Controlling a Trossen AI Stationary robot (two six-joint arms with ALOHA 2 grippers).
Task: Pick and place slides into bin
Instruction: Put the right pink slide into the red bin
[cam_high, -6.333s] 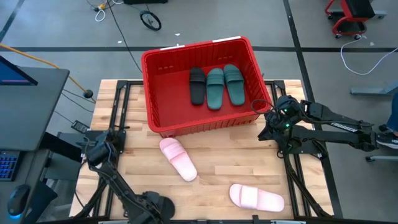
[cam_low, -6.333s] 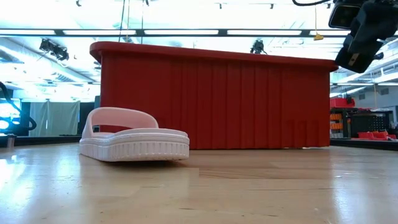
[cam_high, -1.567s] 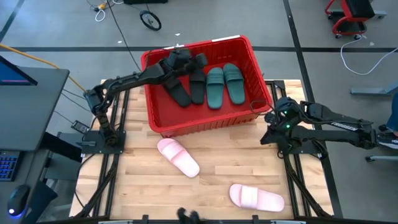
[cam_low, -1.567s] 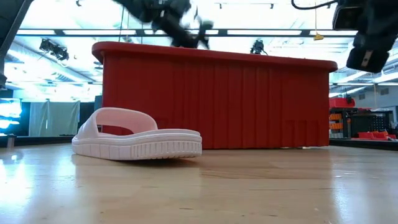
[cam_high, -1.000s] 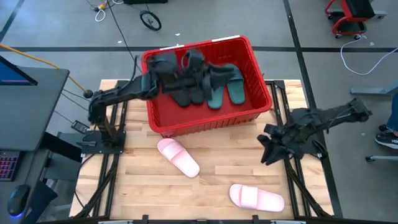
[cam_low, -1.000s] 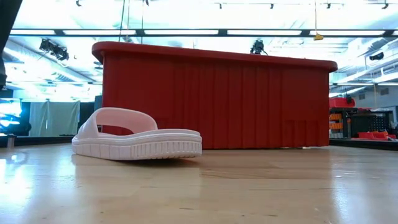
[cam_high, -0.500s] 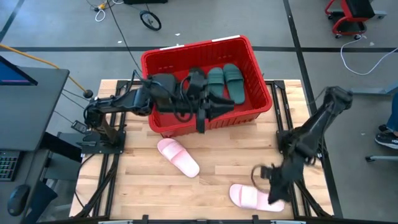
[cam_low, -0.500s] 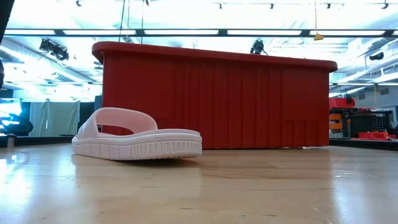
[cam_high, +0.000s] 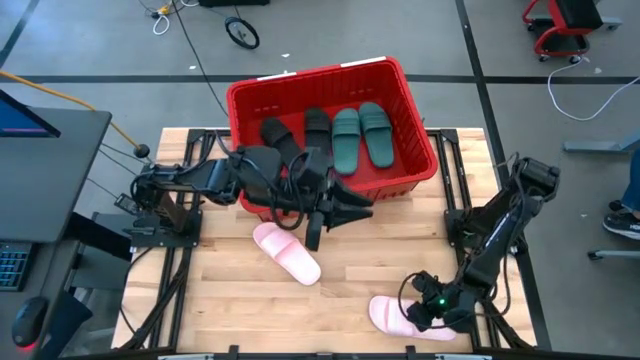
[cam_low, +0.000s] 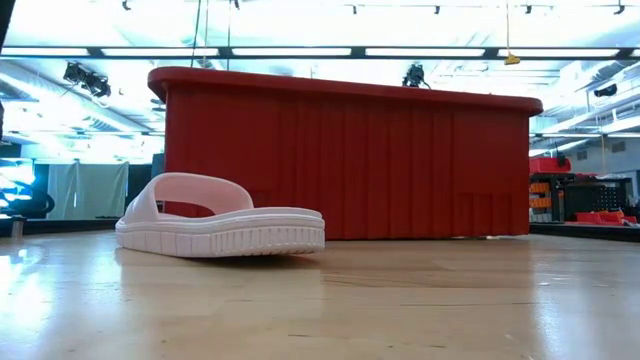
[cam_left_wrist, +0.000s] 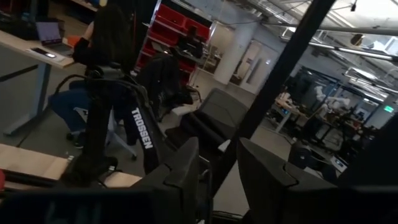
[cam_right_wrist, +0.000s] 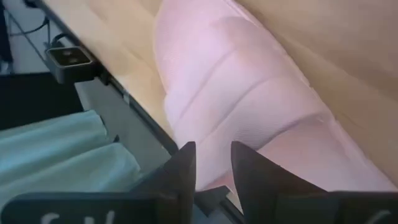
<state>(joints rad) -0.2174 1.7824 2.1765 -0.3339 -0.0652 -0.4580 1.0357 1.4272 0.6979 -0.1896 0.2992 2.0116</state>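
The red bin (cam_high: 315, 78) stands at the table's far middle and also shows in the low view (cam_low: 350, 160). In it lie two black slides (cam_high: 280, 138) (cam_high: 318, 128) and two dark green slides (cam_high: 346, 140) (cam_high: 376, 132). One pale pink slide (cam_high: 287, 252) lies sole down in front of the bin (cam_low: 220, 225). The other pink slide (cam_high: 395, 318) lies near the table's near right edge. My left gripper (cam_high: 345, 215) is open and empty over the bin's near wall. My right gripper (cam_high: 432, 312) is open, low at that slide's right end (cam_right_wrist: 249, 112). My right gripper comes down at the right end of the near pink slide (cam_right_wrist: 205, 143), its fingers pointing down and toward the table's left. The slide's pink surface shows in the gap between the fingers. Whether the fingers touch it, I cannot tell. The slide lies flat on the table.
The table's near edge and a small black camera (cam_right_wrist: 69, 59) lie just beside the near pink slide. Bare wood lies between the two pink slides. The bin's near wall stands under my left gripper.
My left gripper has risen and moved away from the table's near edge, to above the bin's near wall. My right arm has swung toward the near edge and gone down to the right end of the near pink slide. The pink slide in front of the bin has turned slightly; the other has not moved.
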